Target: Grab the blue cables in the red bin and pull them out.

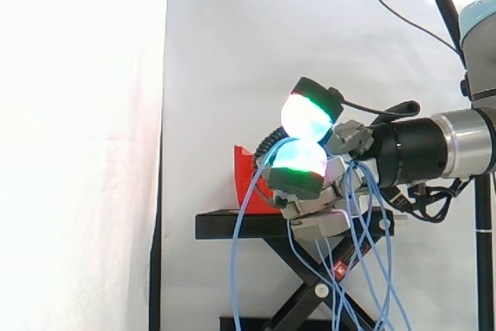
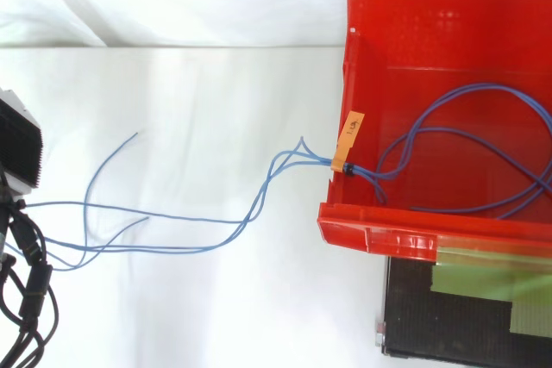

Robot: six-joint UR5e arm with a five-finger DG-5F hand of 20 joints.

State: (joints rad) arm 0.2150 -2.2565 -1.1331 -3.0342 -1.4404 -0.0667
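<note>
- Side view: the hand (image 1: 306,182) is seen in front of the red bin (image 1: 246,177), on the side nearer the arm, level with the bin's upper edge.
- Its fingers are curled with the glowing pads (image 1: 308,118) drawn together, and the blue cables (image 1: 358,207) are gripped inside them.
- From the hand, one strand is hung in a long arc on the bin's side, past the edge of the black stand (image 1: 232,225); the others are hung straight down on the side away from the bin.
- Open room is left above the bin and towards the white curtain (image 1: 217,75).
- Top view: part of the cables is coiled in loops on the floor of the red bin (image 2: 448,6).
- The strands are gathered under an orange tag (image 2: 349,140) at the bin's low wall, where that wall is crossed.
- Outside the bin they are fanned out across the white surface (image 2: 216,92), well away from the bin, with two loose ends lying free.
- The black stand (image 2: 448,325) is seen just beside the bin's front lip.
</note>
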